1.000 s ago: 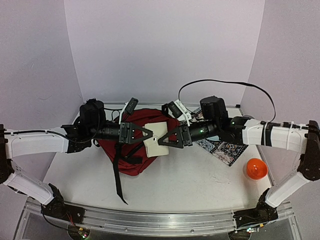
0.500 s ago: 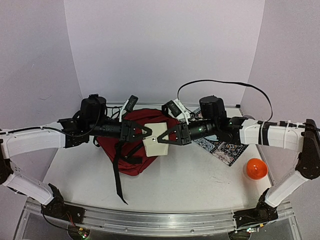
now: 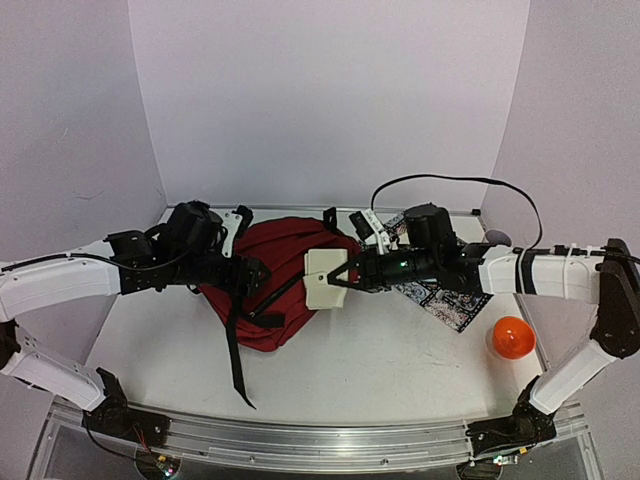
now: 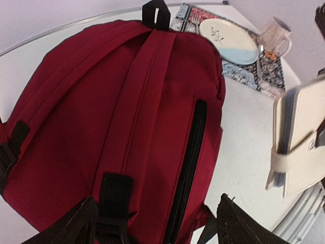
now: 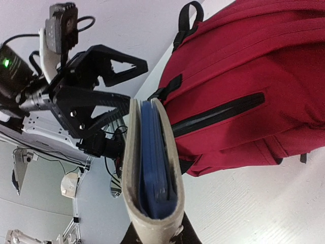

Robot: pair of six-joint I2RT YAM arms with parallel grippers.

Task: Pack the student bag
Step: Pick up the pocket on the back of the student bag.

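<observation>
- The left gripper [image 3: 247, 272] hovers over the left part of the bag. Its jaws are spread wide with nothing between them. The left wrist view shows its two black fingers [image 4: 76, 227] far apart above the red fabric.
- The student bag [image 3: 278, 252] lies flat on the white table [image 3: 380, 370], left of centre and toward the back wall. Its black carry loop [image 4: 155, 12] points to the far side. A black strap [image 3: 236, 350] trails from it toward the near edge. A black zip [image 4: 190, 162] runs along its panel.
- A cream-covered notebook [image 3: 322, 278] with blue pages [image 5: 152, 168] is held in the air by the bag's right edge. A pale band is wrapped across its cover. From the right wrist view it stands edge-on between the two grippers.
- The right gripper [image 3: 346, 275] is pressed together on the notebook, pinching it at the end that faces the right arm.
- A patterned placemat [image 3: 445, 298] lies on the table right of the bag, partly under the right arm.
- A pale oval plate [image 4: 228, 34] sits on the placemat, with a pinkish-grey mug [image 4: 275, 34] just beside it.
- An orange rounded object [image 3: 512, 338] rests near the table's right edge, well apart from the bag.
</observation>
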